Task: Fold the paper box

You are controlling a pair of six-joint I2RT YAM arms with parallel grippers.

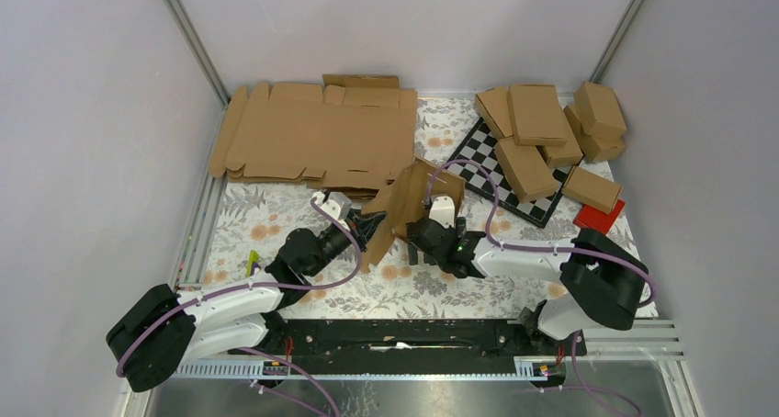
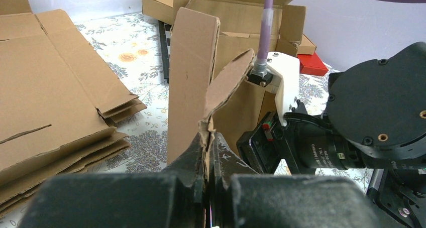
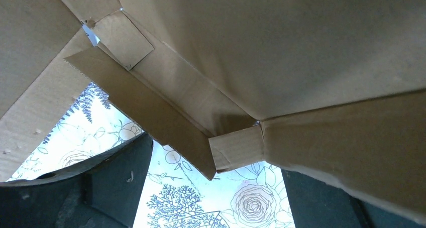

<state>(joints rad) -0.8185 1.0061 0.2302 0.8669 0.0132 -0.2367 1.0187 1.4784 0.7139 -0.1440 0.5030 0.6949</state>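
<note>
The paper box (image 1: 404, 204), a brown cardboard blank partly folded, stands upright in the middle of the table between both arms. My left gripper (image 1: 369, 229) is shut on the edge of one of its flaps; in the left wrist view the flap (image 2: 226, 82) rises straight out of the closed left gripper (image 2: 207, 147). My right gripper (image 1: 421, 244) sits at the near side of the box, open. In the right wrist view the box's panels and tabs (image 3: 281, 57) fill the upper part, and the right gripper (image 3: 216, 193) stands wide apart below them with only floral cloth between the fingers.
A stack of flat cardboard blanks (image 1: 312, 137) lies at the back left. Several folded boxes (image 1: 542, 132) are piled at the back right on a chequered board (image 1: 479, 155), with a red block (image 1: 599, 218) beside them. Floral cloth (image 1: 266, 219) covers the table.
</note>
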